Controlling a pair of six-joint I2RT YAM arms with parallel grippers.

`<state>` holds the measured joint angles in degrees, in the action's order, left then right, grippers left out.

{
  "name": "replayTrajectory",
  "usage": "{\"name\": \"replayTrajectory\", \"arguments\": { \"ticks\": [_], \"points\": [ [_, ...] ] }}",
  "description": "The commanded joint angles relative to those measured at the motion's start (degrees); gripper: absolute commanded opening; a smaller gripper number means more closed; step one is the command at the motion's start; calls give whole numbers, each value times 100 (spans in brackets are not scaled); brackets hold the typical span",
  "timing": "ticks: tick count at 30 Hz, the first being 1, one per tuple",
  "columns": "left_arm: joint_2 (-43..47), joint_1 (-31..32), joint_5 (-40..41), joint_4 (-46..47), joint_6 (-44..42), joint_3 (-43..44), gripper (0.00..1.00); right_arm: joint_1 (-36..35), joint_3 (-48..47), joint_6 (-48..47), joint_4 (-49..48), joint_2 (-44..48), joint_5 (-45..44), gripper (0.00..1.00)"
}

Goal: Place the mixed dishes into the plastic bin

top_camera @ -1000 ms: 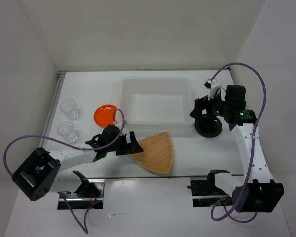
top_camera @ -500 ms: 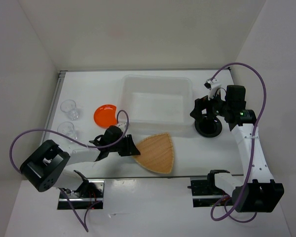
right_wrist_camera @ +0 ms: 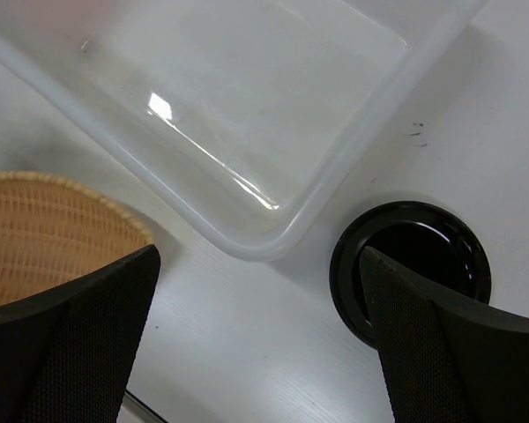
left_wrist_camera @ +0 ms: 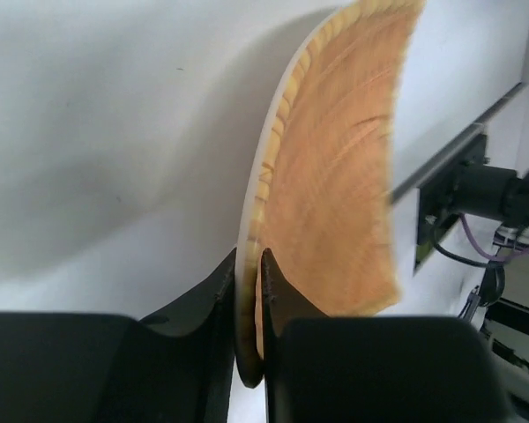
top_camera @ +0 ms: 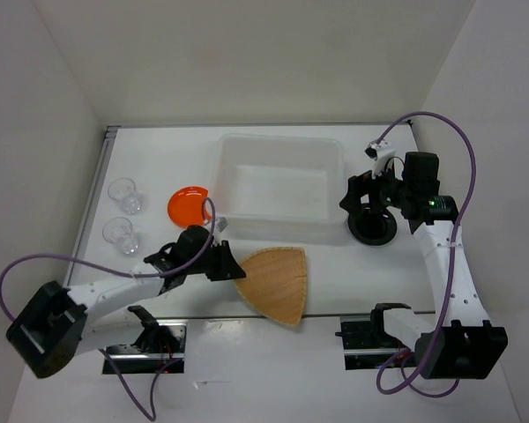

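Only close-up: left gripper (left_wrist_camera: pixel 248 257) around rim of woven plate (left_wrist_camera: pixel 335 176).

White arms (top_camera: pixel 447 264), black joints (top_camera: pixel 420 174), purple cables (top_camera: pixel 432 114).

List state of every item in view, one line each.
woven plate, tilted, rim pinched in left tool
left tool, shut on woven plate
right tool, open, above black plate
black plate, flat on table, right of bin, not gripped
orange plate, flat on table, left of bin
far clear cup, upright on table
near clear cup, upright on table
bin, no dishes inside
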<state>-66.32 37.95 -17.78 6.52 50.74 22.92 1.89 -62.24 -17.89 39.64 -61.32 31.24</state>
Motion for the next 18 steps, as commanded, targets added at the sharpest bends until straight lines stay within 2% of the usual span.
{"name": "replayTrajectory", "arguments": {
  "ticks": [1, 2, 3, 5, 7, 10, 11, 18],
  "points": [
    [1049, 107, 398, -1362, -293, 564, 0, -13, 45, -48, -202, 6, 4, 98],
    [1573, 107, 398, -1617, -354, 713, 0, -13, 45, 4, -202, 6, 4, 98],
    [1788, 107, 398, -2133, -450, 1080, 0, -13, 45, 5, -202, 6, 4, 98],
    [2157, 107, 398, -2566, -538, 1538, 0, -13, 45, 5, -202, 6, 4, 98],
    [2107, 107, 119, -3033, -749, 2326, 0, -13, 45, 5, -255, 6, -57, 98],
    [1563, 107, -6, -3412, -1074, 3172, 0, -13, 45, 5, -255, 6, -57, 98],
    [1204, 107, 81, -3517, -1145, 3697, 0, -13, 45, 5, -255, 6, -57, 98],
    [-836, -191, -76, -3457, -1532, 5755, 0, -13, 45, 5, -308, 59, -163, 98]
  ]
}}
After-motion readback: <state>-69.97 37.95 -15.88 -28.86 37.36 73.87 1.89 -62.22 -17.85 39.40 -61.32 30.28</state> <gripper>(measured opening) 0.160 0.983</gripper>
